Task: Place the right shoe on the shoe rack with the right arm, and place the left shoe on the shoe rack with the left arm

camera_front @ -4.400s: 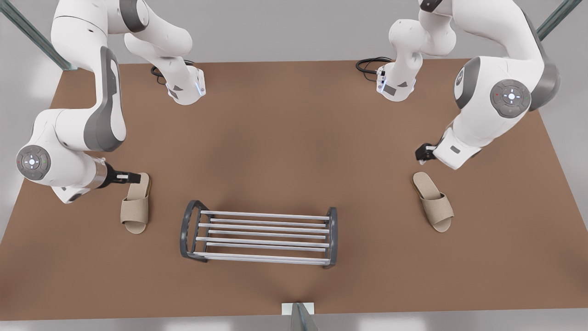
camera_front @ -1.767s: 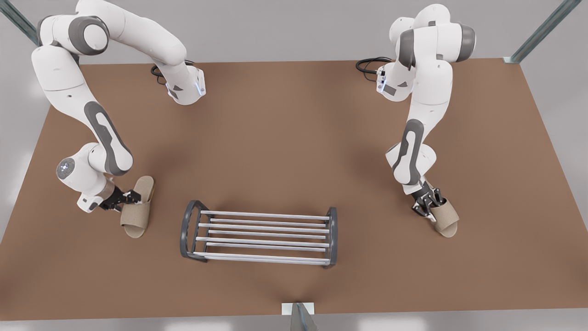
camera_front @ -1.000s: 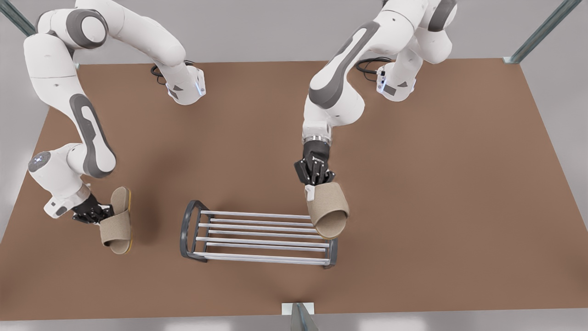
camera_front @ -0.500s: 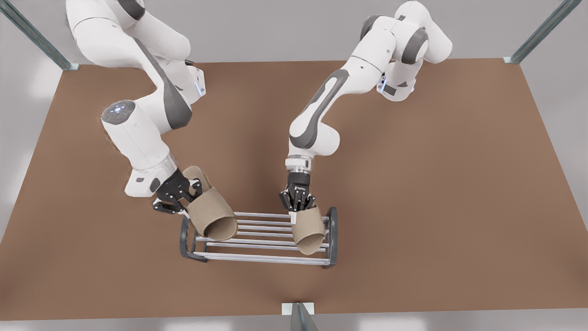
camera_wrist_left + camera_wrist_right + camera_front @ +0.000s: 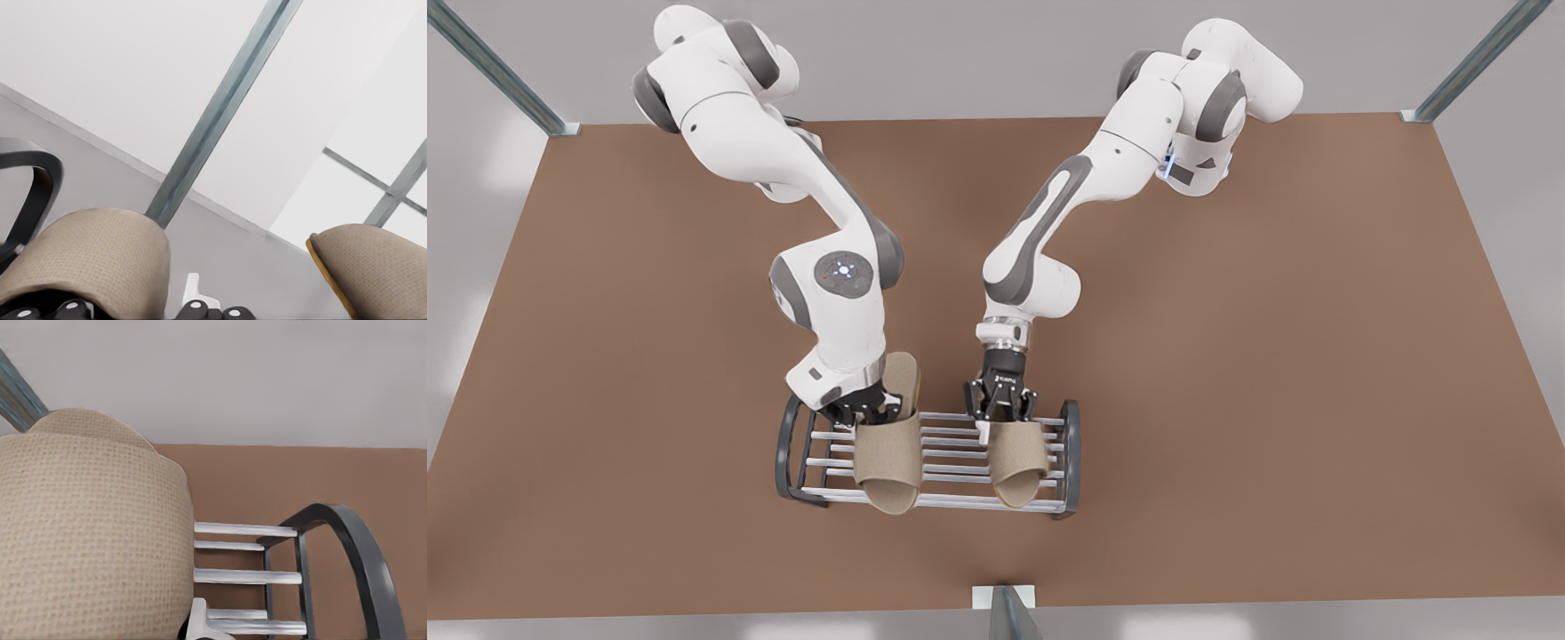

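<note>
Toward the front view's left of centre, the left arm reaches down from the back edge of the brown table (image 5: 1227, 356) and ends in the left gripper (image 5: 863, 411), just above the rear bars of the shoe rack (image 5: 787, 444). Its jaws are closed on the back edge of the strap of the left shoe (image 5: 885, 462), a beige open-toed slipper. This shoe lies across the silver bars in the rack's left half, its toe over the front bar and its heel jutting past the rear bar toward the arm. Whether its sole sits flat on the bars cannot be told. From the left wrist view, the left shoe (image 5: 87, 260) bulges close by with the rack's dark end frame (image 5: 40, 187) beside it, and the right shoe (image 5: 373, 267) shows farther off with a yellow edge to its sole. Just beside it in the front view, in the rack's right half, the right shoe (image 5: 1018, 458) lies across the bars with its toe forward, near the right end frame. The right gripper (image 5: 1000, 411) has its jaws clamped on that shoe's strap. Seen from the right wrist view, the right shoe (image 5: 87, 540) sits beside the curved grey end frame (image 5: 353, 547).
</note>
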